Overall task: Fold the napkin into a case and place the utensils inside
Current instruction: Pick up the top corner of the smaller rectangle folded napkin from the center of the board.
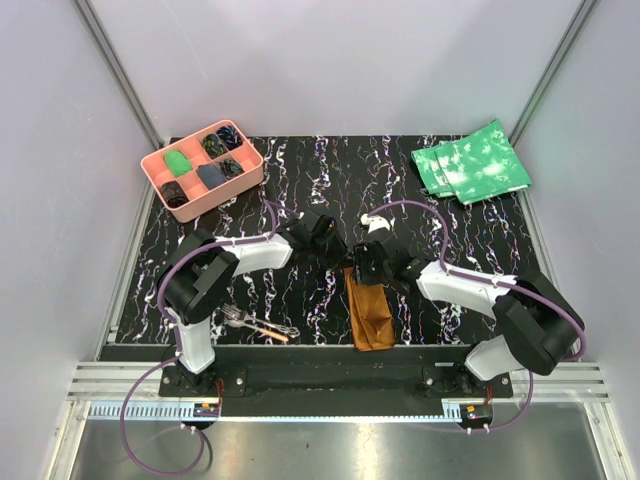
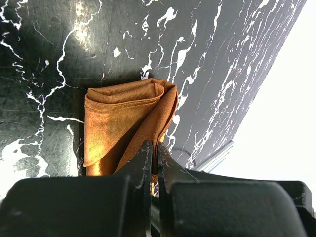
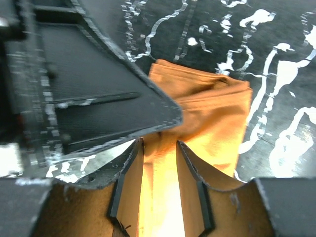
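Top external alone shows utensils [image 1: 258, 326]; left wrist: left hand [image 2: 154, 146] apparently pinching case [image 2: 118, 118].

The case [image 1: 370, 318] lay at lower centre, the utensils [image 1: 258, 326] to its left; the tray [image 1: 228, 193] sat upper left, the stacked cloths [image 1: 470, 162] upper right.

black table [image 1: 330, 200] w/ case [image 1: 369, 318], utensils [image 1: 258, 325], tray [image 1: 228, 193], cloths [image 1: 470, 162]

Top view: overhead light is falling evenly, soft shadows pooling under the arms [image 1: 205, 280]; the metal rail [image 1: 330, 411] is glaring. Left wrist: right side is blowing out white. Right wrist: foreground is blurring, the case [image 3: 212, 118] possibly overexposing.
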{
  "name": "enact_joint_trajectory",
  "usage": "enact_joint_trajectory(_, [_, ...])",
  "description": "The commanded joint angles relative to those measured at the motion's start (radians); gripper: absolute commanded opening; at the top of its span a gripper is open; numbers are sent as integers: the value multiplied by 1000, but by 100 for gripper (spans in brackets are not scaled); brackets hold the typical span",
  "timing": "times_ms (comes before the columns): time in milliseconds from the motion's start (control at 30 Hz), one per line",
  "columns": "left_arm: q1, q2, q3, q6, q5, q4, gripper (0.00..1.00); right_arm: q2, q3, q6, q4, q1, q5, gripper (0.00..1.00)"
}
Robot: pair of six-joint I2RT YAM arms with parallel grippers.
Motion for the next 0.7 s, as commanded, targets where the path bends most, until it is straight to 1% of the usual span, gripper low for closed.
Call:
enact_joint_trajectory(0, [3,-45,-3,-29,35,24,0,22,44,-6,-23,21,115,41])
enact_joint_trajectory(200, [1,-42,-8,-36,39,27,0,35,49,-11,-8,33,99,41])
enact_joint_trajectory(333, [3,-36,-9,-44,48,37,0,45,50,-8,6,41,82,44])
enact_joint_trajectory(667, [6,-45,-26,-50,46,47,0,30,55,-9,23,42,54,46])
